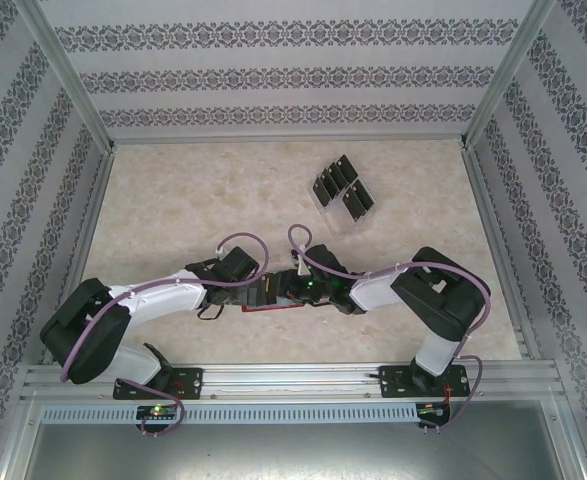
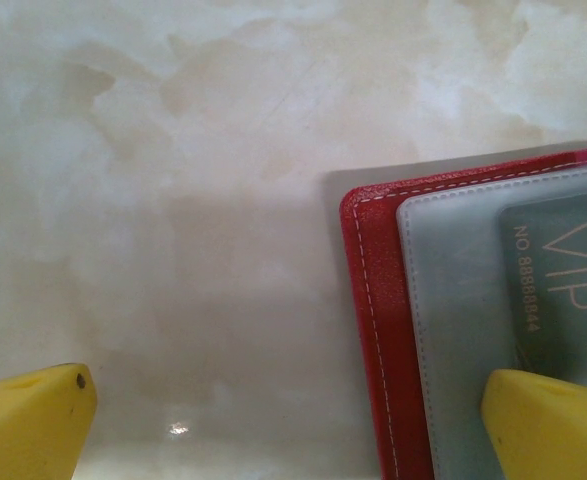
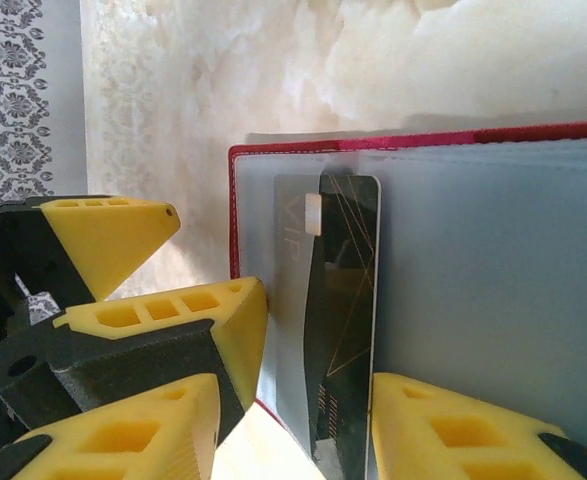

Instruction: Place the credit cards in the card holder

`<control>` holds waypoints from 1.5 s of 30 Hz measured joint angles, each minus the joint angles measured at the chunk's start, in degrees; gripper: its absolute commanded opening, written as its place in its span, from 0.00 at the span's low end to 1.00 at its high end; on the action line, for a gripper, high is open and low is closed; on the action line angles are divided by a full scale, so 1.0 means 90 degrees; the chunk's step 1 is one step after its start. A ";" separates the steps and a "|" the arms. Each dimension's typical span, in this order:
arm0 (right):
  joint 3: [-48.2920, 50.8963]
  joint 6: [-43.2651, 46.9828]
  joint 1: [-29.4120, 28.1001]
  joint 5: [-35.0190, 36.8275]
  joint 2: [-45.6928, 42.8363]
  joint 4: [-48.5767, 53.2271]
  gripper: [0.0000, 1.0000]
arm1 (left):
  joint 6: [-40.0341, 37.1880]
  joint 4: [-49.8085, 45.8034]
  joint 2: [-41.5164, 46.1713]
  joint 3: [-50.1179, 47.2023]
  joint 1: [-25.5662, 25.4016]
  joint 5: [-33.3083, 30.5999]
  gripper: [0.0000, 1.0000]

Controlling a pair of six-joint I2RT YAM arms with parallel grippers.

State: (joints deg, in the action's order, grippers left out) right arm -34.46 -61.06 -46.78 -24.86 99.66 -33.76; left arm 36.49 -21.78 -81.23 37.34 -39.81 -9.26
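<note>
Right hand (image 3: 298, 440) and left hand (image 2: 288, 430) meeting over the open card holder (image 3: 493, 280), which is lying flat on the table (image 2: 173, 200) directly beneath both.

The right hand's fingers (image 3: 453, 430) are standing apart. One credit card (image 3: 348, 300) is lying between them, partly under the grey-blue sleeve of the card holder. Its long axis is running straight ahead of the hand, in line with the fingers, and its far short edge is sitting just short of the red border. Nothing is clamping the card, though the finger on its dark side is sitting just beside its long edge.

The left hand's fingers (image 2: 548, 420) are spread fully wide, closing on nothing. One is hovering over the card holder's corner, where the same card's "VIP" face (image 2: 563, 290) is showing through the sleeve. The other is hanging over bare table, well to the side.

From above, the other credit cards (image 1: 358, 200) are standing in a clear slotted stand (image 1: 325, 200), well ahead of both hands and off toward the right arm's side. By this layout the right hand (image 1: 293, 290) is the nearer one for fetching the next card. The partly seated card probably needs only a push across its long axis.
</note>
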 measured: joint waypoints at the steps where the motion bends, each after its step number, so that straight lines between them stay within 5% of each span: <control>1: -0.0017 0.0019 0.0000 0.0005 -0.0017 0.0061 0.45 | 0.0000 0.0000 0.0000 0.0000 0.0000 0.0000 1.00; 36: -0.0510 0.0692 -0.0163 0.0559 -0.0724 0.2135 0.53 | 0.0000 -0.0039 0.0104 -0.0029 0.0002 0.0017 1.00; 40: -0.0408 0.0852 0.0005 0.0619 -0.1076 0.2356 0.42 | -0.0002 -0.0223 0.0180 -0.0024 0.0002 0.0019 1.00; 45: -0.0296 0.0981 0.0148 0.0658 -0.1100 0.2448 0.11 | -0.0005 -0.0452 0.0223 0.0197 0.0002 0.0063 1.00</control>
State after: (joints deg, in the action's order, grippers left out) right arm -37.12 -52.23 -45.45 -18.94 89.76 -11.73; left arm 36.45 -25.85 -79.22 39.11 -39.79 -8.69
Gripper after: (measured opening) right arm 0.200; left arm 0.999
